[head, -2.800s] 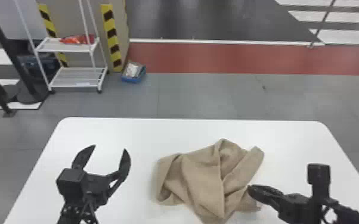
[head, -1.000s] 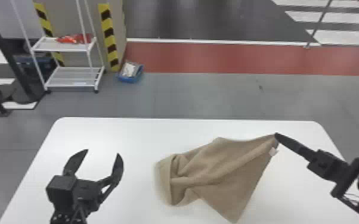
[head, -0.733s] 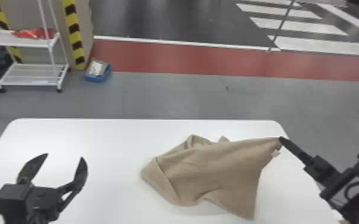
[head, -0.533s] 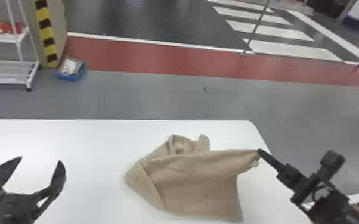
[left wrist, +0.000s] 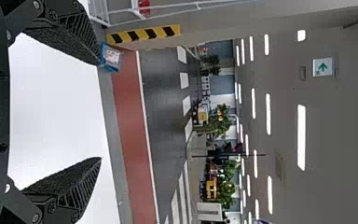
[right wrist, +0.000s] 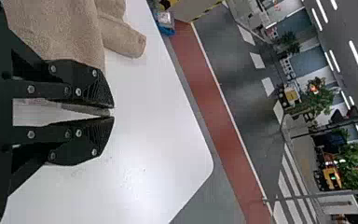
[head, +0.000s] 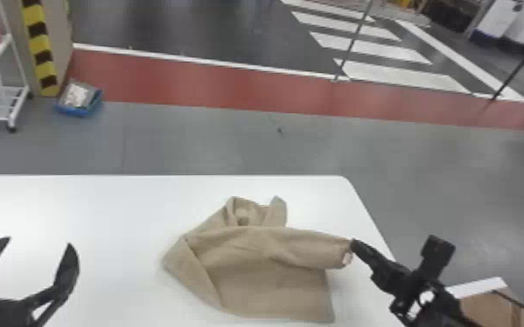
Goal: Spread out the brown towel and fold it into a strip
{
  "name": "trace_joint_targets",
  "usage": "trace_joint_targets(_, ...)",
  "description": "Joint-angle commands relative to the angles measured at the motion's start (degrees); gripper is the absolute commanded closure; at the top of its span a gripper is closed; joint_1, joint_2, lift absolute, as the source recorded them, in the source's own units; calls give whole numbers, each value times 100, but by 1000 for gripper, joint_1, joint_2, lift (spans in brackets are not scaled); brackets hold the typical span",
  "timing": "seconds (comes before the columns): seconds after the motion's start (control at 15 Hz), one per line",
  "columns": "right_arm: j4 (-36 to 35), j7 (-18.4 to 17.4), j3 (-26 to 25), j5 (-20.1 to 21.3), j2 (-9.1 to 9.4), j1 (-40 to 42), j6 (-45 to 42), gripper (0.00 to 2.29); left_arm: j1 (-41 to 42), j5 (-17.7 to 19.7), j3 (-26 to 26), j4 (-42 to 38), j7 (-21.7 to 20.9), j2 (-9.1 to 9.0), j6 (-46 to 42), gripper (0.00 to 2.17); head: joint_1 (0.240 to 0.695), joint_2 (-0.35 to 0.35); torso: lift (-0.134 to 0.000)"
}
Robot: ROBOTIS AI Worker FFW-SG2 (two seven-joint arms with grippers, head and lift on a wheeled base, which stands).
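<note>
brown towel (head: 270,282) is pinched by right hand (head: 352,244) near right edge of worktop (head: 100,208) | left hand (head: 39,241) is spread wide, well apart from towel

Bright, even light from above, soft shadows below

Long ceiling lights (left wrist: 301,137) burn solid white in both wrist views, while the ceiling (left wrist: 345,163) between them sits in dull grey. The white surface (head: 100,208) throws much of the light back; toward the left of the head view it pales almost to blank, and a soft patch of glare lies on it in the right wrist view. Only faint, soft-edged shadows fringe the brown towel (head: 270,282). Beyond, the grey floor (head: 426,174) carries a hazy, pale sheen.
</note>
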Motion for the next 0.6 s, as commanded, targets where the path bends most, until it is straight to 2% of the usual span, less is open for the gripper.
trace_joint_targets(0.0, -269, -127, -144, -56, 102, 272, -366, 22, 120, 215, -136, 0, -239, 8, -342, 181, 695, -350, 0)
trace_joint_targets(0.07, -366, -118, -241, -196, 102, 395, -507, 53, 137, 259, -259, 44, -310, 8, -360, 178, 695, -350, 0)
trace_joint_targets(0.2, -480, 189, -601, -610, 75, 483, -384, 53, 5, 391, -540, 255, -371, 8, -342, 174, 695, -350, 0)
trace_joint_targets(0.4, -744, 163, -680, -513, 84, 737, -401, 66, -144, 408, -1217, 361, -450, 61, -237, 174, 695, -350, 0)
trace_joint_targets(0.53, -726, 119, -926, -539, 102, 755, -401, 73, -258, 391, -1797, 361, -520, 193, -61, 400, 695, -350, 0)
